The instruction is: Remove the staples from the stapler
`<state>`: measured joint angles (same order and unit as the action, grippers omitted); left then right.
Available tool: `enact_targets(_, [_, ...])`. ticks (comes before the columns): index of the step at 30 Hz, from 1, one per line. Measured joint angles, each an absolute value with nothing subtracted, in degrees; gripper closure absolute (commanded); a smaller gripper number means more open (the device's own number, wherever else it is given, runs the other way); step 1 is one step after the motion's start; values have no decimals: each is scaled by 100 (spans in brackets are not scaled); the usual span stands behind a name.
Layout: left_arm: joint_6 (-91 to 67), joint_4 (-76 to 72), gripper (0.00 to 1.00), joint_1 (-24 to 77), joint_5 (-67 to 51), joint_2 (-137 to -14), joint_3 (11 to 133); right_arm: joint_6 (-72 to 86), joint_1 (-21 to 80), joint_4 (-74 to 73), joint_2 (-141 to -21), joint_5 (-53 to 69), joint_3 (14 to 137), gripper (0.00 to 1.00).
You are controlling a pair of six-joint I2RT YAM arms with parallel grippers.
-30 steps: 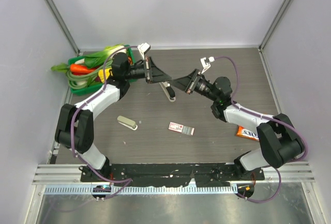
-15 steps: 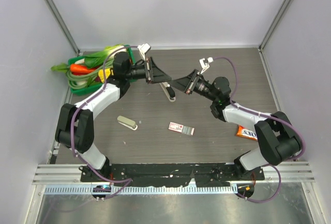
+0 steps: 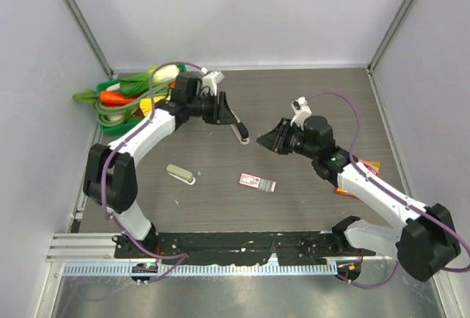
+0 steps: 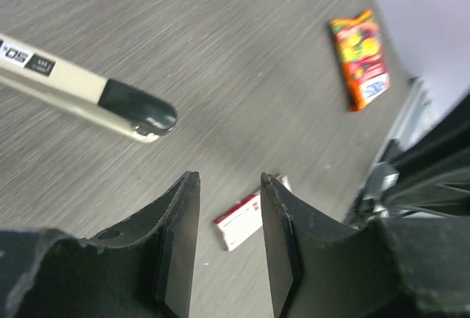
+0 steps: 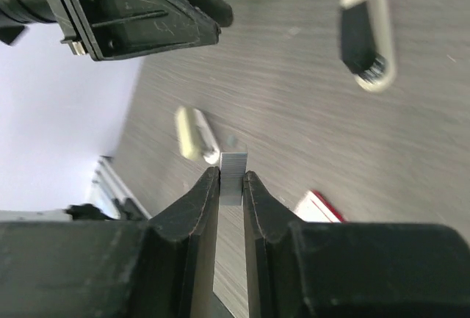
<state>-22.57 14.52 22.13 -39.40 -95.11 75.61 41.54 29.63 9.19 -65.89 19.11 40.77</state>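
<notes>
The stapler [image 3: 239, 129], slim and silver-grey with a black end, lies on the table between the arms. It also shows in the left wrist view [image 4: 88, 92] and the right wrist view [image 5: 363, 28]. My right gripper [image 5: 232, 178] is shut on the staples [image 5: 233, 174], a short grey strip standing up between its fingertips. In the top view it [image 3: 266, 140] is held right of the stapler and apart from it. My left gripper [image 3: 225, 111] is just left of the stapler. Its jaws [image 4: 228, 186] are open and empty.
A pink-and-white printed box [image 3: 258, 182] lies near the middle front. A beige stapler-like thing [image 3: 180, 174] lies front left. An orange packet [image 3: 352, 187] is under the right arm. A green basket of vegetables [image 3: 121, 101] stands at the back left.
Both grippers have come down beside the stapler. The right arm has moved right and toward the front, the left gripper has turned. The stapler has stayed in place.
</notes>
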Motion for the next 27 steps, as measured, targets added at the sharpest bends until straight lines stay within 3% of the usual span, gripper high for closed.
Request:
enact_targets(11, [-620, 1809, 62, 3754, -2720, -10219, 7041, 3656, 3033, -1710, -5636, 578, 3865, 89])
enact_targets(27, [-110, 1417, 64, 4237, -1968, -10372, 6449, 3588, 3035, -2425, -5389, -16, 3837, 89])
